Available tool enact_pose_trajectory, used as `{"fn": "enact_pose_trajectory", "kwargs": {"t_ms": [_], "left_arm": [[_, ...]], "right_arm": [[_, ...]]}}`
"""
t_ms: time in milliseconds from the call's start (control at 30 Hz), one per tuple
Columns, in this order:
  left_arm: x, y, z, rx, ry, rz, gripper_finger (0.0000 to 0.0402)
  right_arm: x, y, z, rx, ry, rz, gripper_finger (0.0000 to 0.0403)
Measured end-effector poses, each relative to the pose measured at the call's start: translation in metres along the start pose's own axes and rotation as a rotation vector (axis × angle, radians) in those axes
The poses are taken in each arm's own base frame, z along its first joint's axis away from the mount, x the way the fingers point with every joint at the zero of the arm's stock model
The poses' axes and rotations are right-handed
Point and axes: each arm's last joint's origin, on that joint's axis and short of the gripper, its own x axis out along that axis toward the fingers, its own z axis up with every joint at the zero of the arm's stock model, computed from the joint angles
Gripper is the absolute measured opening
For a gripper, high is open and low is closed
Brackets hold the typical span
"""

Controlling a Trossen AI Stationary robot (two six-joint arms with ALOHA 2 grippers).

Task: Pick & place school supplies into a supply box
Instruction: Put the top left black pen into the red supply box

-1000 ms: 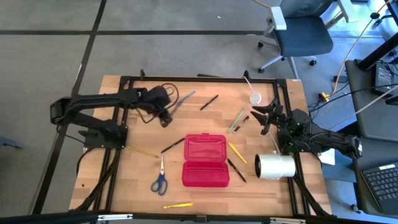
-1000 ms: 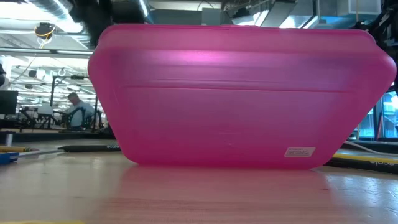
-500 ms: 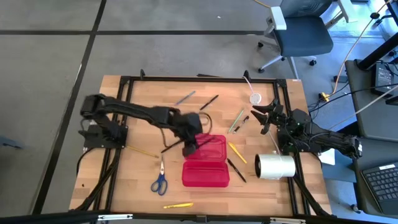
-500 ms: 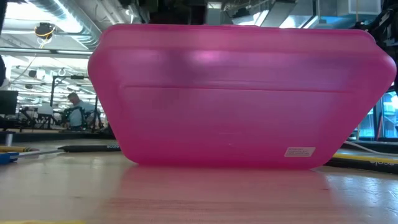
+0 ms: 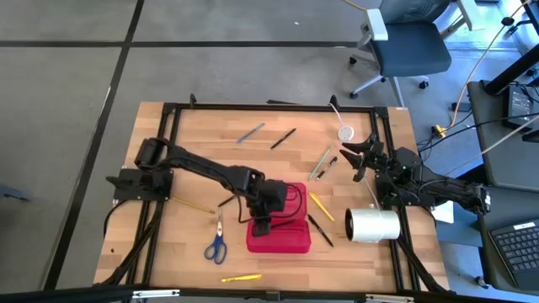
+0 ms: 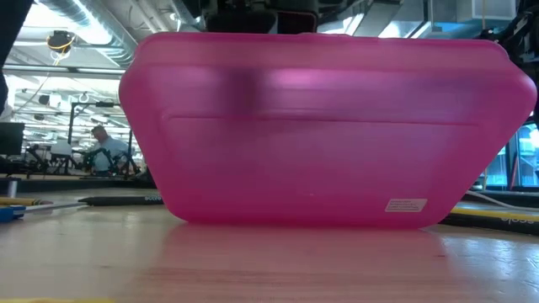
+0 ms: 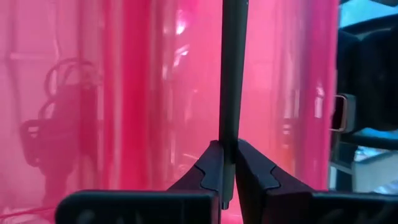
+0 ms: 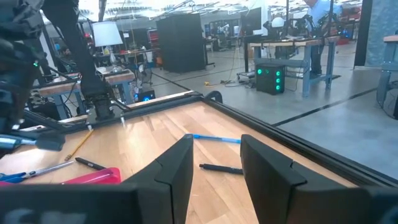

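The supply box (image 5: 279, 225) is a red translucent case in the middle of the table; it fills the low view (image 6: 320, 126). My left gripper (image 5: 264, 220) hangs over its left part, shut on a thin dark grey pen (image 7: 233, 74). In the left wrist view the red plastic fills the picture behind that pen. My right gripper (image 5: 349, 160) waits open at the table's right side, with nothing between its fingers (image 8: 214, 168). Other school supplies lie flat on the wood around the box. My left gripper pinches the dark grey pen near one end (image 7: 228, 134) between its two fingertips. The fingers slant down over the box from the table's left. The pen runs on past the fingertips, in line with them, over the red plastic. Whether its far end touches the box I cannot tell.
Blue-handled scissors (image 5: 216, 244) and a yellow pencil (image 5: 240, 277) lie near the front. A yellow pencil (image 5: 321, 206) and black pen (image 5: 320, 229) lie right of the box. A green pen (image 5: 320, 162), black pen (image 5: 283, 138) and bluish pen (image 5: 250, 132) lie farther back. A white roll (image 5: 374, 225) stands right.
My left gripper has swung from the table's far left part toward the near and right, over the supply box. It has sunk a little and rolled about its own line. It has stayed shut. The box has not moved.
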Motion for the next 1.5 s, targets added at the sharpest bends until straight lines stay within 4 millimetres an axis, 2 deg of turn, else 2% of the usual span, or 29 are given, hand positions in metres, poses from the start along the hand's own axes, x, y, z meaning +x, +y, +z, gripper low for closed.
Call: {"fn": "enact_pose_trajectory", "kwargs": {"t_ms": [367, 633, 1100, 1233, 1500], "left_arm": [[0.004, -0.001, 0.0, 0.006, 0.002, -0.006, 0.0012], [0.033, 0.007, -0.002, -0.003, 0.065, -0.058, 0.0012], [0.074, 0.027, -0.008, -0.063, 0.138, -0.019, 0.0012], [0.08, 0.03, -0.008, -0.073, 0.151, -0.028, 0.0012], [0.079, 0.032, -0.008, -0.071, 0.143, -0.015, 0.0023]], "right_arm": [[0.0, 0.0, 0.0, 0.003, 0.001, 0.0, 0.0138], [0.0, 0.0, 0.0, 0.003, 0.001, -0.001, 0.0138], [0.0, 0.0, 0.0, 0.002, 0.001, -0.001, 0.0138], [0.0, 0.0, 0.0, 0.003, 0.001, -0.001, 0.0138], [0.0, 0.0, 0.0, 0.002, 0.003, -0.001, 0.0138]]}}
